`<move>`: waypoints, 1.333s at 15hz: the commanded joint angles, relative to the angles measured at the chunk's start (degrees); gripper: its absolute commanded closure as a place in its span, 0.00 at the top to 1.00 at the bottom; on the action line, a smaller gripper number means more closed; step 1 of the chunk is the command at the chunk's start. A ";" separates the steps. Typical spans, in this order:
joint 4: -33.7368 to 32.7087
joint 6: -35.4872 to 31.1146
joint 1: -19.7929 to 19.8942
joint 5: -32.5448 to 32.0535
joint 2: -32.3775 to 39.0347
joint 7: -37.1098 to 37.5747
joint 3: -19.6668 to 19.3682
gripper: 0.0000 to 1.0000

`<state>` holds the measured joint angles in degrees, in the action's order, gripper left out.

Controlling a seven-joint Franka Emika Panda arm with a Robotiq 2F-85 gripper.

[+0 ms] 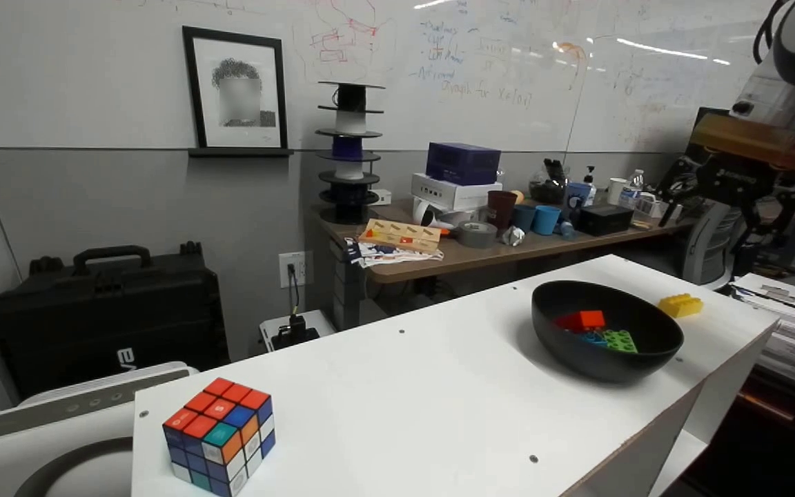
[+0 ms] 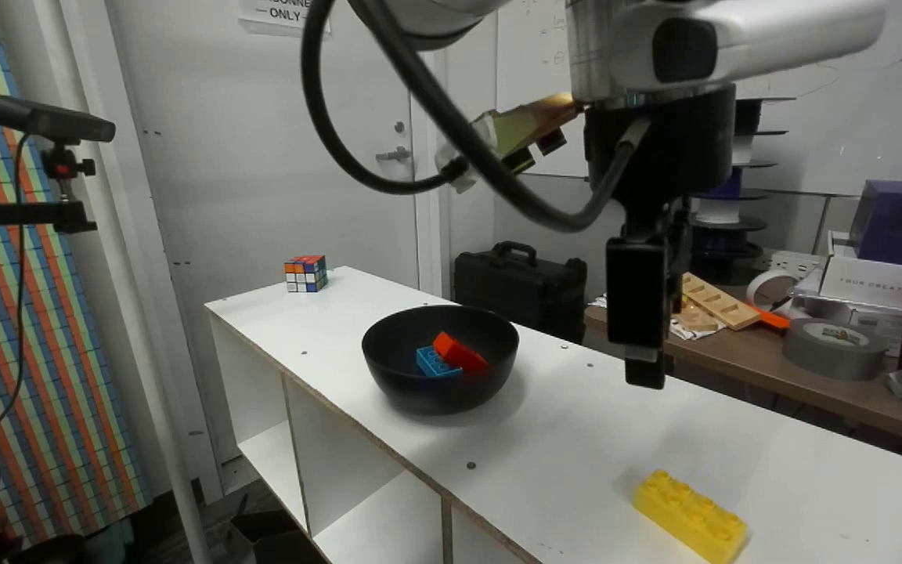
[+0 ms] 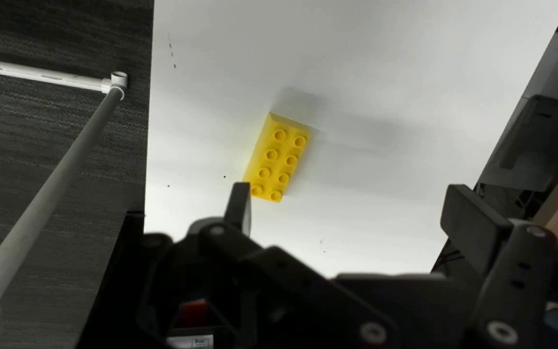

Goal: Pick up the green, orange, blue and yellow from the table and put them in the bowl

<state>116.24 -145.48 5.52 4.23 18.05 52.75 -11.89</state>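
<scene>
The black bowl (image 1: 594, 369) stands on the white table (image 1: 397, 400), also seen in an exterior view (image 2: 420, 395). In it lie the red-orange block (image 1: 591, 319), the blue block (image 2: 435, 363) and the green block (image 1: 620, 340); the bowl wall hides the green one in an exterior view. The yellow brick (image 2: 690, 517) lies on the table, outside the bowl, apart from it. My gripper (image 3: 356, 218) is open and empty, raised above the table. In the wrist view the yellow brick (image 3: 277, 159) shows ahead of the fingers, nearer the left finger, which overlaps its near corner.
A multicoloured puzzle cube (image 1: 218, 435) sits at the table's far end from the yellow brick. A cluttered wooden workbench (image 1: 404, 269) runs along the whiteboard wall. A camera on a stand (image 2: 52, 121) and a white pole (image 3: 41, 218) stand beside the table.
</scene>
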 commanded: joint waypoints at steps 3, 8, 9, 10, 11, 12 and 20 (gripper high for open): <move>-5.40 1.69 0.42 3.69 5.70 3.25 -0.61 1.00; -12.12 8.36 0.86 3.14 11.07 9.83 -2.43 1.00; -13.90 10.85 1.10 2.86 12.39 10.78 -2.68 1.00; -15.48 12.90 1.20 2.29 13.58 11.67 -2.97 1.00; -17.05 14.71 1.37 1.96 14.89 12.46 -3.15 1.00; -18.52 16.02 1.60 1.82 16.10 13.05 -3.27 1.00; -25.70 20.05 1.86 0.21 23.34 14.80 -3.57 1.00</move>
<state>94.82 -127.77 7.44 5.64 38.72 66.70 -15.24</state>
